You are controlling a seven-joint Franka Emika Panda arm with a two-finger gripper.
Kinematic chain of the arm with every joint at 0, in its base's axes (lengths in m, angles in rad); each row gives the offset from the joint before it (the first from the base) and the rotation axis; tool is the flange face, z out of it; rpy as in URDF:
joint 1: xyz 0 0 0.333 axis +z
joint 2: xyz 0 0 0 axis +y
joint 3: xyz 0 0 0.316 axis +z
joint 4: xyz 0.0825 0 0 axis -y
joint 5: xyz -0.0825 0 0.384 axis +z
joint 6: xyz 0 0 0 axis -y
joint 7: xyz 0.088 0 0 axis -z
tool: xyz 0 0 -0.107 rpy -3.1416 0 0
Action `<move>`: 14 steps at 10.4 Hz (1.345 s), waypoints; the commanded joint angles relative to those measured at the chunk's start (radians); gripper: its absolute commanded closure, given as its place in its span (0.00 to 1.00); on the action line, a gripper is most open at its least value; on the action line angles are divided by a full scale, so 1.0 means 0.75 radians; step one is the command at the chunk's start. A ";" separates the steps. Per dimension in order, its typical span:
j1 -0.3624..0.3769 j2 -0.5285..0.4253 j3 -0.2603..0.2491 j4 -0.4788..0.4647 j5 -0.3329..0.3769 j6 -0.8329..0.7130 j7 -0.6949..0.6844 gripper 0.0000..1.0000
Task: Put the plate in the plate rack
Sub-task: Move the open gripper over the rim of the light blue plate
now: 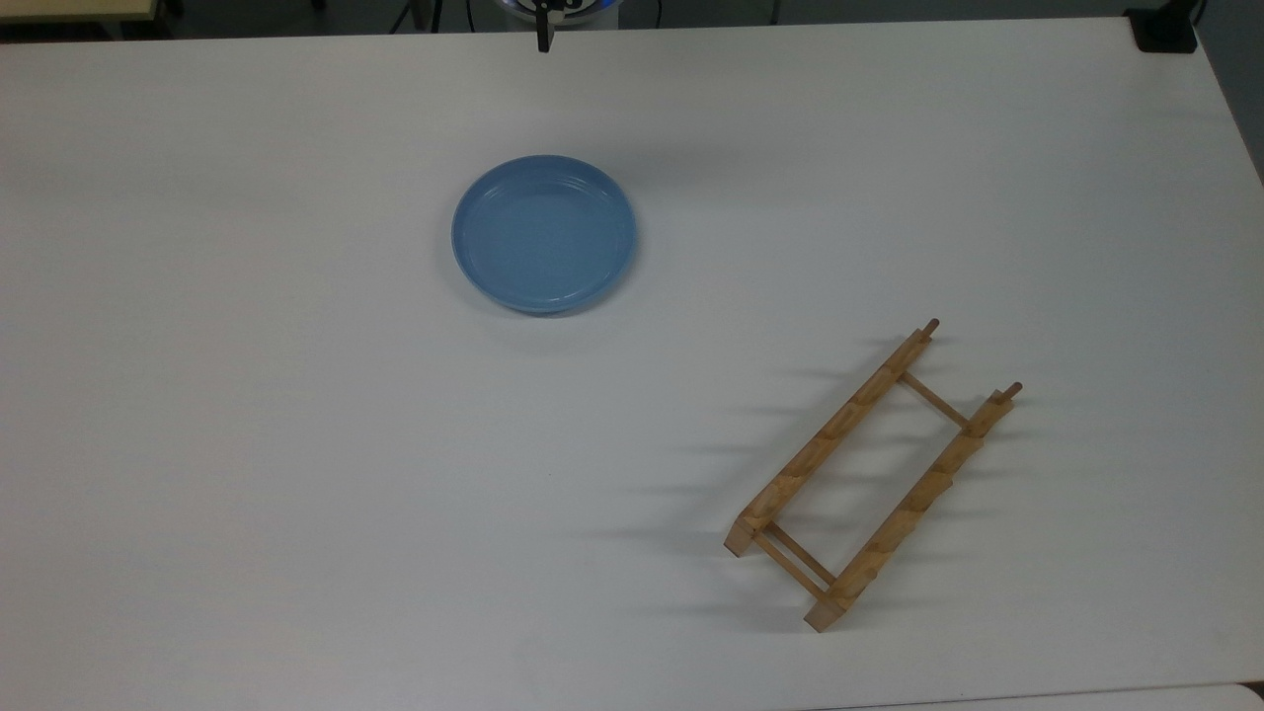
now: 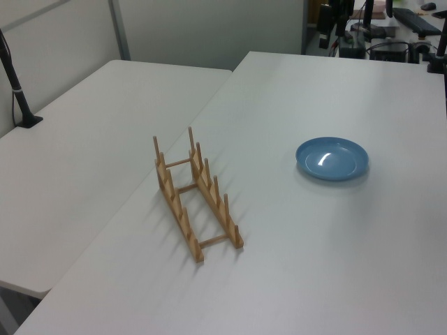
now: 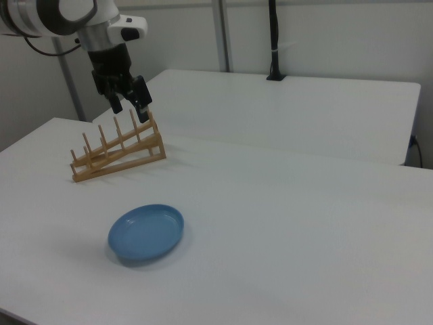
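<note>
The light-blue plate (image 1: 544, 234) (image 2: 332, 158) (image 3: 146, 233) lies flat and right side up on the white table (image 1: 296, 444). The wooden plate rack (image 1: 831, 434) (image 2: 215, 199) (image 3: 118, 156) stands empty, well apart from the plate, toward the top view's lower right. In the right view my gripper (image 3: 130, 112) hangs in the air at upper left, open with nothing between its fingers, high above the table and touching neither plate nor rack. A dark fingertip (image 1: 541, 38) pokes in at the top view's upper edge, beyond the plate.
A second white table (image 2: 84, 160) (image 3: 304, 108) adjoins this one, with a black pole (image 2: 17, 91) (image 3: 274, 40) clamped on it. A black block (image 1: 1165, 30) sits at the table's corner in the top view's upper right.
</note>
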 commanded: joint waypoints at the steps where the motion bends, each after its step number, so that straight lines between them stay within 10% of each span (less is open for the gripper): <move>1: 0.007 -0.007 -0.003 -0.023 -0.001 0.034 -0.051 0.00; 5: -0.062 -0.026 -0.011 -0.072 -0.003 -0.084 -0.544 0.00; 14: -0.181 0.140 -0.026 -0.632 -0.005 0.565 -0.579 0.00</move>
